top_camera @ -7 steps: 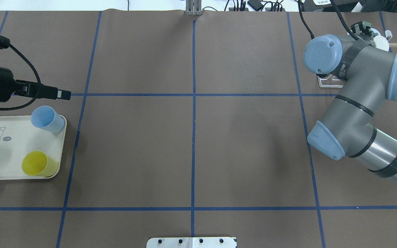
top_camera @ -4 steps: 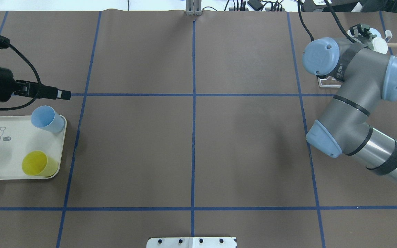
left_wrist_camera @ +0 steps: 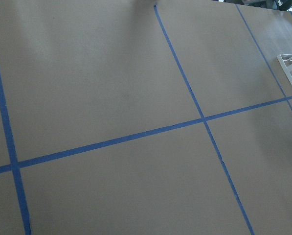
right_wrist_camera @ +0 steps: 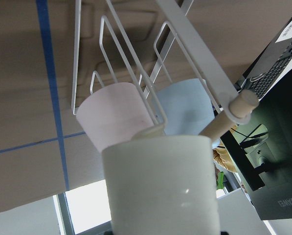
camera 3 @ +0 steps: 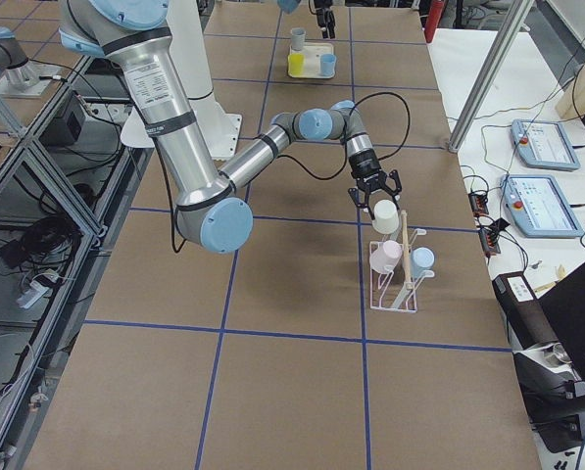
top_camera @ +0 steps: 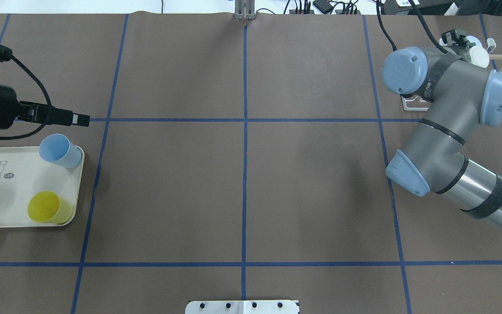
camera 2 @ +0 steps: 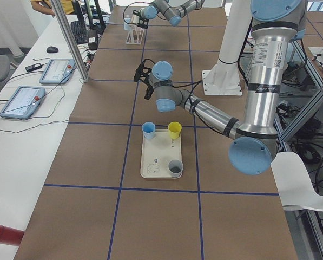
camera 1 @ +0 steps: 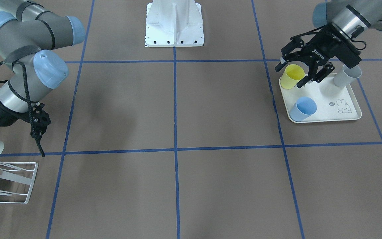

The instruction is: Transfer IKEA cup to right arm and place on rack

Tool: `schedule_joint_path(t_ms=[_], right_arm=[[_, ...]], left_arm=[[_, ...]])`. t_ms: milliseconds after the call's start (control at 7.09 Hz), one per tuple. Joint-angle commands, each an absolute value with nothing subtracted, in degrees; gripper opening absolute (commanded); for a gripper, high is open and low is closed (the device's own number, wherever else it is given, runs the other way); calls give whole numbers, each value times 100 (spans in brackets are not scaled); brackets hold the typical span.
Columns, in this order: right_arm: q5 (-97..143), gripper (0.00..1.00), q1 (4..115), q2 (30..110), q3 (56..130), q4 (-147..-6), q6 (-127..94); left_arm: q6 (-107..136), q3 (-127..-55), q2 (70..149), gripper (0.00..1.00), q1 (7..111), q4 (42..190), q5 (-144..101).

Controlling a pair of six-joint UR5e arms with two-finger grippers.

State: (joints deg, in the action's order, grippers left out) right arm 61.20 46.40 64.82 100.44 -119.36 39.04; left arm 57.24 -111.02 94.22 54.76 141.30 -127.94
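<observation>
The smooth, tapered white plastic cup point(right_wrist_camera: 160, 186) sits clamped in the right claw point(camera 3: 377, 199) at the top of the thin white wire rack point(right_wrist_camera: 194, 44). The handover looks done; seating remains. A pink cup point(right_wrist_camera: 114, 115) and a blue cup point(right_wrist_camera: 185, 105) hang on the rack. Far from it, the left claw point(camera 1: 290, 76) gapes empty.

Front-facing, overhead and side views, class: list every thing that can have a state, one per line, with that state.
left gripper: open, empty
right gripper: shut on white cup
white cup: held at the rack top
pink cup: resting on the rack
rack blue cup: resting on the rack
yellow cup: upright on the tray
tray blue cup: upright on the tray
grey cup: upright on the tray
</observation>
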Motion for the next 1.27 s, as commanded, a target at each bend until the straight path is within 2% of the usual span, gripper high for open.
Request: schedule_joint_path(t_ms=[0, 282, 423, 564, 705, 847, 1129], right_arm=[[6117, 0, 4641, 6478, 9784, -11586, 4050], [6117, 0, 4632, 6460, 9791, -11549, 4210], [6126, 17, 4614, 6460, 9774, -11549, 4306], [6117, 55, 4623, 6460, 9747, -11549, 4785], [6117, 85, 4623, 6469, 9747, -11549, 4860], [6117, 98, 4623, 6460, 9756, -11531, 4852], [6117, 98, 4614, 6442, 9773, -11531, 4825]], left_arm=[[5730, -11127, 9422, 100, 5476, 14133, -12797], [5730, -11136, 9422, 100, 5476, 14133, -12797], [5730, -11136, 9422, 100, 5476, 14133, -12797], [5730, -11136, 9422, 100, 5476, 14124, -12806], [5730, -11162, 9413, 100, 5476, 14124, -12814], [5730, -11162, 9413, 100, 5476, 14124, -12823], [5730, -11206, 9343, 100, 5476, 14124, -12832]])
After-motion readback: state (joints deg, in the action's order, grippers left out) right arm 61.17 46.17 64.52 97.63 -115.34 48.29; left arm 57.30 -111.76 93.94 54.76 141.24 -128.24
